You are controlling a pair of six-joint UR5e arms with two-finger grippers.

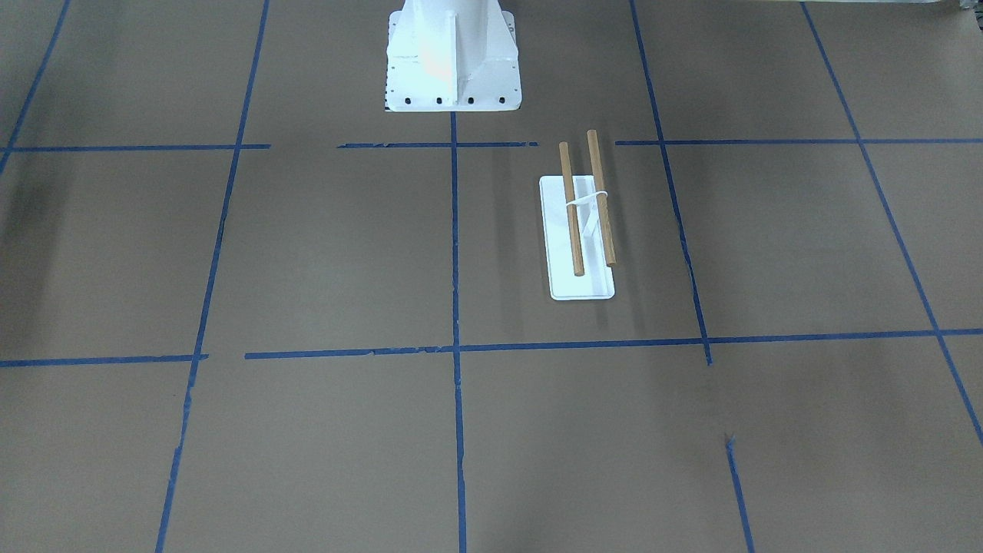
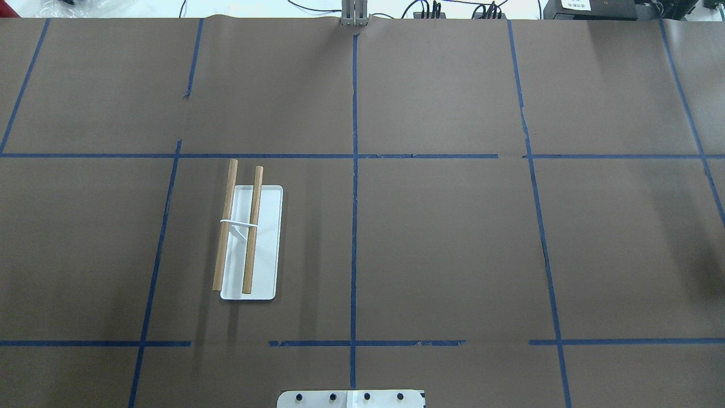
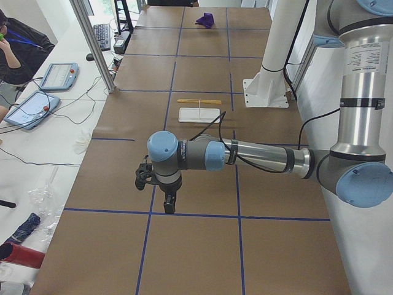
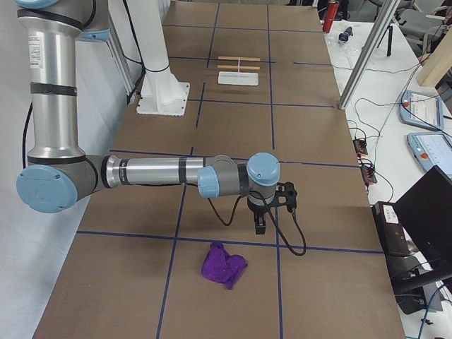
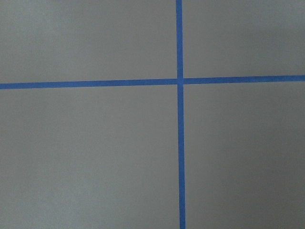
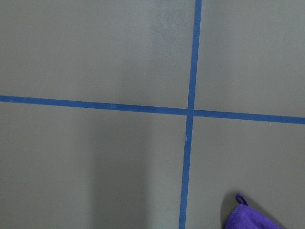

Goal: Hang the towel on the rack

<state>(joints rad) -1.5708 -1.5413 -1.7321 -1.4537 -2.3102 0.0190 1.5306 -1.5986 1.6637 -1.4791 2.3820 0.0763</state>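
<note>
Your right tool hangs point-down over the bench, at the near end in the right-side view. It shows only there, so you cannot tell whether its fingers are apart or together. The left tool hangs the same way at the opposite end. Only the left-side view shows it, and its state cannot be told either.

The towel, purple and crumpled, lies on the bench near the right tool, just on the camera's side of a blue tape line. The right wrist camera catches only a corner of it, at bottom right, with a small loop. The left wrist camera shows brown surface and a tape cross.

The overhead and front views give you the rack most clearly. Its white base lies flat on the bench, with two wooden rods side by side above it. It sits on the robot's left half, well apart from the towel. The white pedestal stands near the rack.
</note>
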